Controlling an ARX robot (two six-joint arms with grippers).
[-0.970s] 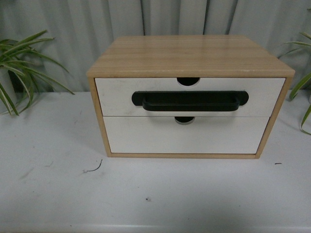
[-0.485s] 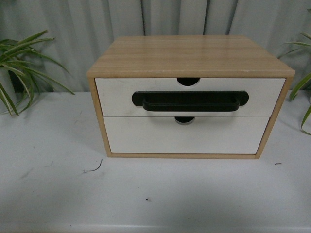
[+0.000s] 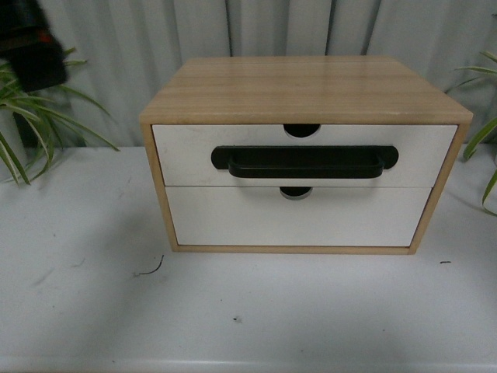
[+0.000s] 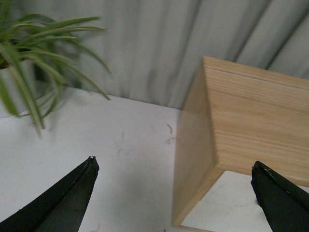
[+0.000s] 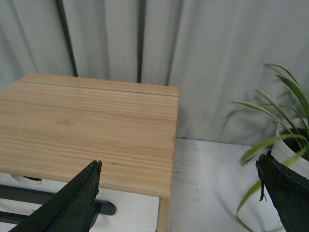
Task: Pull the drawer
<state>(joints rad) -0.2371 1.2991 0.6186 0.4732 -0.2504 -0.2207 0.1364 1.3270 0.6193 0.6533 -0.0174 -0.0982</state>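
left fingers (image 4: 65,200): spread wide, nothing between them. in the left wrist view they frame the left side and top corner of the cabinet (image 4: 251,121), off it and not touching.

right fingers (image 5: 72,203): also wide apart, gripping nothing. in the right wrist view they hang above the cabinet's right top edge. one tip lies across the end of the handle (image 5: 24,195) in the picture; cannot tell if it touches.

drawer (image 3: 186,151): upper slot of the cabinet, white front level with the wooden frame, so shut. the black bar handle runs across the middle of the front, with the half-round notch (image 3: 301,130) in the top edge just above it.

lower drawer (image 3: 233,221): plain white front, directly beneath, also shut.

the cabinet stands on the white counter (image 3: 93,303), middle of the front view, front face toward the camera. pale curtain (image 3: 140,47) behind.

left plant (image 3: 31,124) and right plant (image 3: 485,148) sit on the counter, one on each side, well apart from the cabinet.

dark shape (image 3: 31,47) at upper left of the front view, over the left plant; too blurred to make out.
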